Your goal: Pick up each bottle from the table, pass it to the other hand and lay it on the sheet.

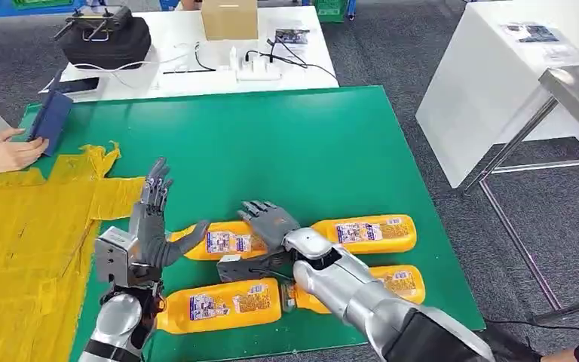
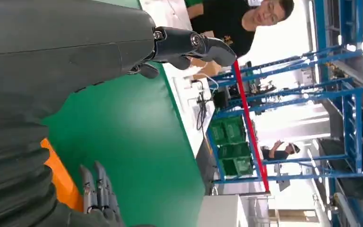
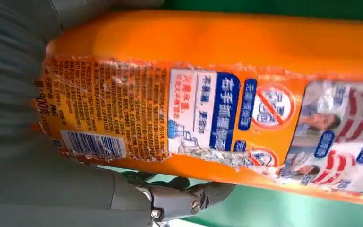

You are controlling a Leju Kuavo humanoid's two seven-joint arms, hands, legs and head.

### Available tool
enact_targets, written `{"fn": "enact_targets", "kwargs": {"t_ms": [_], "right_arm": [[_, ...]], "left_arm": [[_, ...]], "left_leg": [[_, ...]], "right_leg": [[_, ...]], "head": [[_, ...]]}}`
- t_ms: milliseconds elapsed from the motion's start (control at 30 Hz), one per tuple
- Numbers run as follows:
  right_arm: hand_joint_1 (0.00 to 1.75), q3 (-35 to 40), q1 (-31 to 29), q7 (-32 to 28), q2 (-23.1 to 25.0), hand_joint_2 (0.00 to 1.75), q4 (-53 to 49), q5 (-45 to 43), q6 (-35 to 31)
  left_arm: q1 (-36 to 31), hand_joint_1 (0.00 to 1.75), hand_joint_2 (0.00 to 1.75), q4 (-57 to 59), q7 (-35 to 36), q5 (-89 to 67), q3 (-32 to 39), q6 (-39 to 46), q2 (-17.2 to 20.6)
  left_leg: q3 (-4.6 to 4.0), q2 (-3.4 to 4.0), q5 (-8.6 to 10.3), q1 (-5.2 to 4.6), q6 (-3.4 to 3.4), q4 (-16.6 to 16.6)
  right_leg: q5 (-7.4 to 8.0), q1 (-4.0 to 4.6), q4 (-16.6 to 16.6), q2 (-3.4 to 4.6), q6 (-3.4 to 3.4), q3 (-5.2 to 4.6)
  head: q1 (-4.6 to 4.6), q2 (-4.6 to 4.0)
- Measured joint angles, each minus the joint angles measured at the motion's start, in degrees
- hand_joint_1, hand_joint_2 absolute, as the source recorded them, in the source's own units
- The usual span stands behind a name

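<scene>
Right hand [image 1: 270, 222] rests on an orange bottle [image 1: 222, 241], grip unclear; left hand [image 1: 151, 219] spread wide, holding nothing.

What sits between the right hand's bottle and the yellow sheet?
The open left hand is raised between that bottle, under the right hand, and the yellow sheet. It is the receiving hand. Otherwise bare green table.
</scene>
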Motion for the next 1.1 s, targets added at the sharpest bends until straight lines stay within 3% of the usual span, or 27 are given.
{"fn": "enact_targets", "kwargs": {"t_ms": [167,200,233,267,300,367,700,800,933,967,1100], "right_arm": [[0.00,0.00,-0.71,0.26,0.53,1.75,1.73,-0.37,0.35],[0.07,0.00,-0.82,0.33,0.59,1.75,1.95,-0.42,0.50],[0.44,0.00,-0.90,0.55,0.64,1.75,2.21,-0.46,0.61],[1.24,0.00,-1.00,0.90,0.70,1.75,2.39,-0.44,0.68],[1.66,0.00,-1.08,1.63,0.83,1.75,2.64,-0.27,0.57],[1.75,0.00,-1.09,2.57,0.96,1.75,2.80,0.21,-0.28],[1.75,-0.59,1.31,4.50,1.01,1.75,3.15,1.53,-15.55],[1.75,-2.79,3.13,3.61,0.53,1.75,2.15,-0.32,-24.46],[1.75,-9.36,7.39,-2.56,0.07,1.75,-3.33,-4.66,-38.74],[1.75,-10.74,8.35,-4.03,0.09,1.75,-4.93,-4.66,-39.02],[1.75,-25.94,18.61,-19.55,3.09,1.75,-21.70,-11.68,-39.15]], "left_arm": [[-0.64,0.00,1.75,1.20,0.00,0.11,-0.83,0.02,-0.02],[-0.80,0.00,1.75,1.42,0.00,0.13,-0.98,0.02,-0.02],[-1.01,0.00,1.75,1.73,-0.02,0.17,-1.27,0.02,-0.04],[-1.19,0.00,1.75,1.97,0.00,0.20,-1.44,0.02,-0.13],[-1.36,0.00,1.75,2.31,-0.02,0.37,-1.64,0.02,-0.24],[-1.45,0.00,1.75,2.65,-0.02,0.37,-1.73,0.02,-0.41],[-0.96,0.00,1.75,2.97,0.33,0.00,-2.49,0.00,-0.48],[-0.11,0.00,1.75,2.17,0.63,-0.39,-2.45,0.07,-0.48],[1.78,0.00,1.75,0.04,1.05,-1.16,-2.36,0.92,-0.46],[2.09,0.00,1.75,-0.28,1.05,-1.29,-2.34,1.16,-0.46],[4.72,0.00,1.75,-3.00,1.11,-3.00,-1.84,2.32,-0.42]], "left_leg": [[0.14,0.01,0.00,0.01,-0.01,0.00],[0.16,0.01,-0.01,0.01,-0.01,0.00],[0.17,0.01,-0.01,0.01,-0.01,0.00],[0.19,0.01,-0.01,0.01,-0.01,-0.01],[0.21,0.01,-0.01,0.01,-0.01,-0.01],[0.26,0.00,-0.02,0.01,0.00,-0.01],[0.23,-0.03,-0.01,0.00,0.01,0.00],[0.13,-0.02,-0.01,-0.01,0.01,0.00],[0.06,-0.03,-0.03,-0.01,0.00,0.00],[0.05,-0.03,-0.05,-0.01,-0.02,0.00],[-0.03,-0.11,-0.13,0.00,-0.12,-0.01]], "right_leg": [[-0.01,0.01,0.00,0.00,-0.01,0.03],[-0.01,0.02,0.00,0.00,-0.01,0.04],[-0.02,0.02,0.00,0.00,-0.02,0.03],[-0.02,0.02,0.00,0.00,-0.02,0.02],[-0.02,0.01,0.00,0.00,-0.02,0.00],[-0.03,0.01,-0.01,0.00,-0.02,-0.10],[-0.01,0.01,0.01,-0.01,-0.01,0.24],[-0.01,0.01,0.01,0.00,0.00,0.17],[-0.02,0.01,0.01,-0.01,0.00,0.13],[-0.03,0.03,0.01,-0.01,-0.01,0.13],[-0.10,0.04,0.01,-0.06,-0.05,0.05]], "head": [[0.00,0.00],[0.00,0.00],[0.00,0.00],[0.00,0.00],[0.00,0.00],[0.00,0.00],[0.00,0.00],[0.00,0.00],[0.00,0.00],[0.00,0.00],[-0.07,0.00]]}}
